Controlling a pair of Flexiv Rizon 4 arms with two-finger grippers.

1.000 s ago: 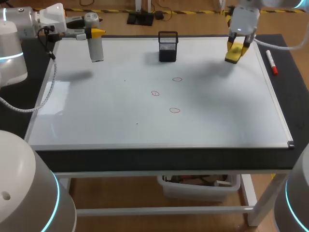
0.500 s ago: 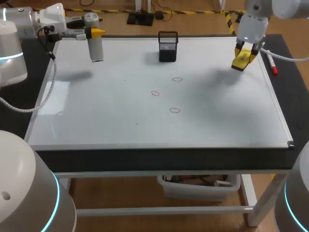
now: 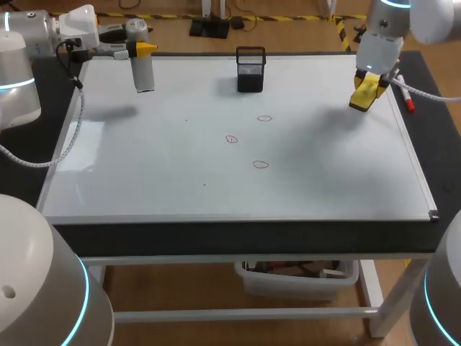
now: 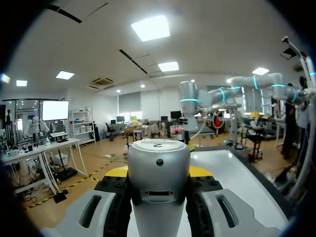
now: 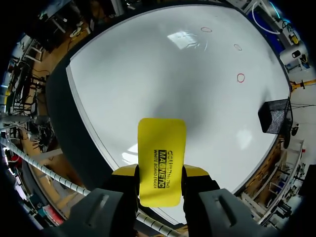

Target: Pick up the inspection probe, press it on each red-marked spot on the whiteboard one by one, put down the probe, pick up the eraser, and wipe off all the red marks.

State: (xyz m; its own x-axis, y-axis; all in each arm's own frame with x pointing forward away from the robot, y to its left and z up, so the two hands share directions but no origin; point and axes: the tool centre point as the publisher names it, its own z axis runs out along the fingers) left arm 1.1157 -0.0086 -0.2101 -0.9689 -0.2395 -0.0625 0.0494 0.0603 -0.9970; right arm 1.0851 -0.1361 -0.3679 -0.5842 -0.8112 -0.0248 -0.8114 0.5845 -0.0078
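Gripped in the left hand, fingers pressed to both sides of the barrel: the inspection probe, a silver-grey cylinder at the far left corner of the whiteboard. Long axis upright, capped end up, lower end down toward the board and seemingly well clear of it, though hard to say from above. In the left wrist view, the same probe filling the gap between the yellow tips of the left hand; on the flat cap a small dark mark, too tiny to make out. Pinched narrowly in the right hand, over the board's far right side: the eraser, a yellow slab tilted with its free end down toward the board. From the right wrist, the eraser reaching out past the fingertips of the right hand, long axis in line with the fingers, black print in short lines across its face. Near the board's middle, three small red marks, well apart from both hands. At the far edge, a black mesh holder. Just off the right edge, on the dark tabletop, a red marker.
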